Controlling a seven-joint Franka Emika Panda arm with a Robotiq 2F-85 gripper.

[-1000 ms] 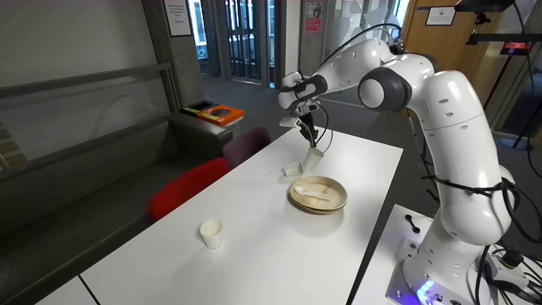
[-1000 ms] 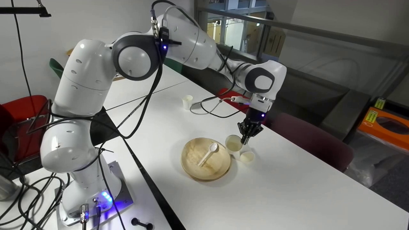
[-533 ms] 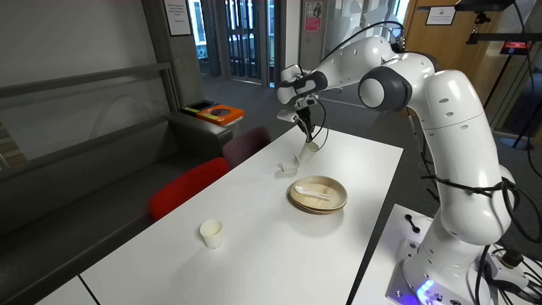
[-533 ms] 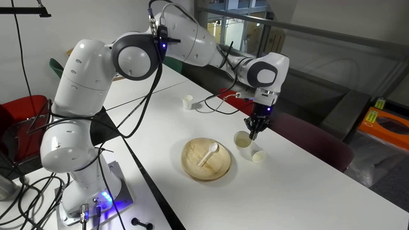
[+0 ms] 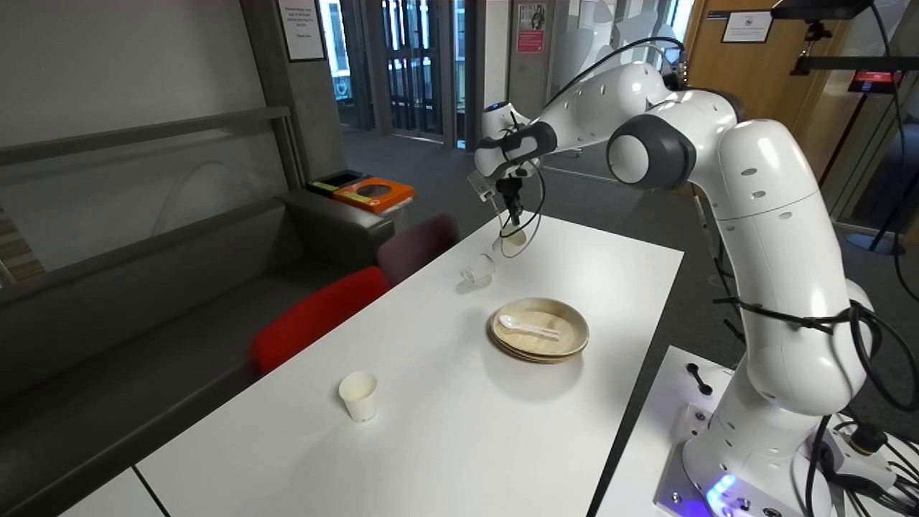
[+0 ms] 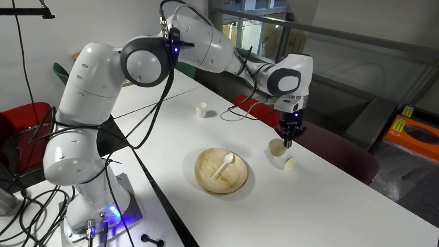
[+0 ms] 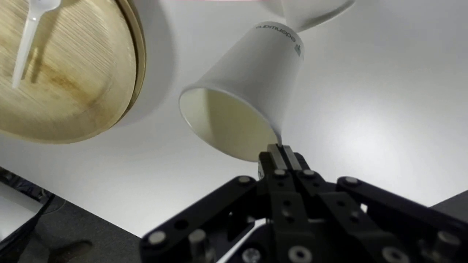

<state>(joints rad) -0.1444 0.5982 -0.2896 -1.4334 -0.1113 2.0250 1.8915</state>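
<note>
My gripper is shut on the rim of a white paper cup. The cup hangs tilted, its open mouth facing the wrist camera. In both exterior views the gripper points down with the held cup beside its tips. A second white cup lies on its side by the held cup's base, and they appear to touch. It also shows in both exterior views. Whether the held cup touches the table is unclear.
A stack of round wooden plates sits nearby, with a white spoon on top. A third white cup stands upright. Red and maroon chairs line the table edge.
My gripper has moved away from the plates, toward the table side with the chairs, carrying the held cup. The lying cup has shifted the same way. Plates, spoon and third cup have not moved.
</note>
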